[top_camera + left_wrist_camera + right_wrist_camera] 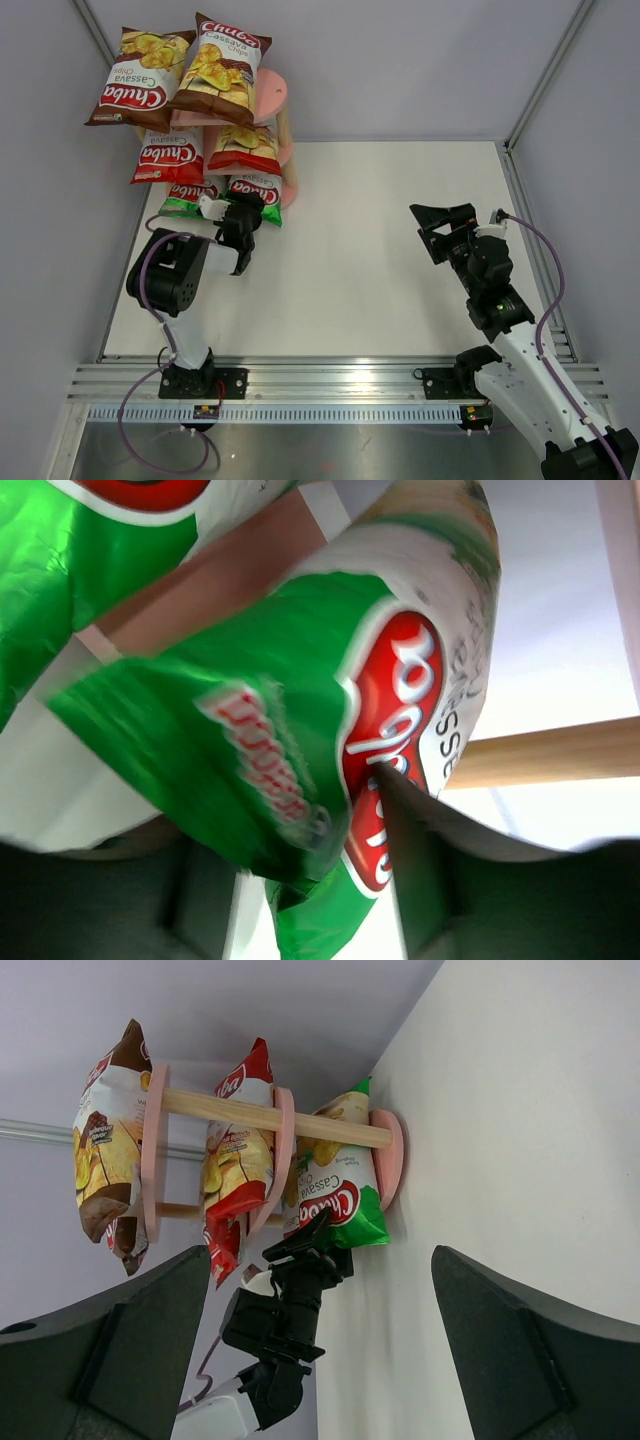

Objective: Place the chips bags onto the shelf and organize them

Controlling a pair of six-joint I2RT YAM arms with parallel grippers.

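The pink shelf (272, 95) stands at the table's far left corner. Two brown chips bags (135, 80) (220, 65) lie on its top board, two red-white bags (168, 155) (245, 148) on the middle one. Two green bags (185, 200) (255, 195) sit on the bottom tier. My left gripper (243, 208) is at the right green bag (280, 730), whose lower edge hangs between the parted jaws. One finger (430, 870) touches it and a gap shows on the other side. My right gripper (432, 232) hovers open and empty at mid-right.
A wooden shelf post (550, 750) runs just beyond the green bag. Grey walls close in the table on the left, back and right. The right wrist view shows the shelf (385, 1155) from the side with my left arm (290, 1310) in front of it.
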